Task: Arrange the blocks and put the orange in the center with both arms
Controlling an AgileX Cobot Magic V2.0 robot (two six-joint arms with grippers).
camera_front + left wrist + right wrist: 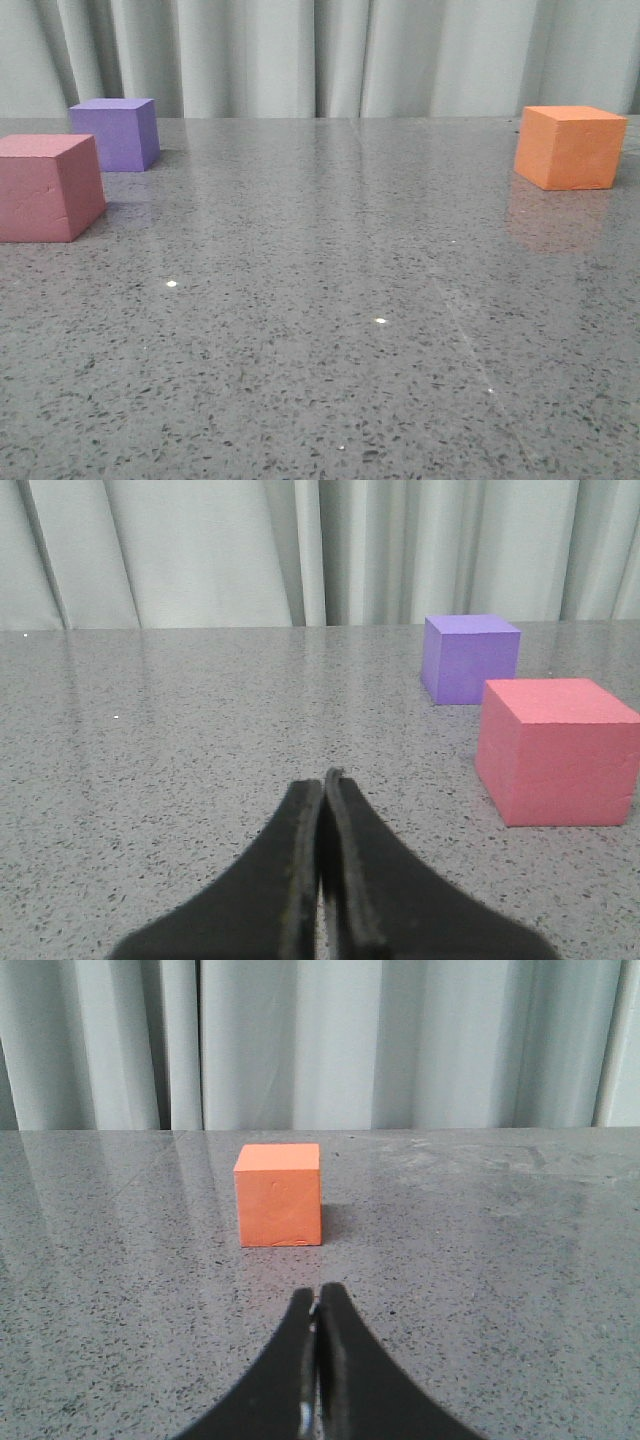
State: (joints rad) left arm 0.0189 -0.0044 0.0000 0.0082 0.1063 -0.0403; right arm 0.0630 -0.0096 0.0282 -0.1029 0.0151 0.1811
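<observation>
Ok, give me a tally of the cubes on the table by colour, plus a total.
Pink matte foam-like cube: 1
Purple matte foam-like cube: 1
Orange matte foam-like cube: 1
Total: 3 cubes, all resting on the grey speckled table, none held.

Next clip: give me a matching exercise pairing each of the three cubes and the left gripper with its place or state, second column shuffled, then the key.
Column one:
1. pink cube
2. purple cube
3. orange cube
4. left gripper

Column two:
A. far right of the table in the front view
B. fingers closed together, holding nothing
C. nearest the camera on the left
D. behind the pink cube, toward the curtain

Pairs: 1-C, 2-D, 3-A, 4-B
</observation>
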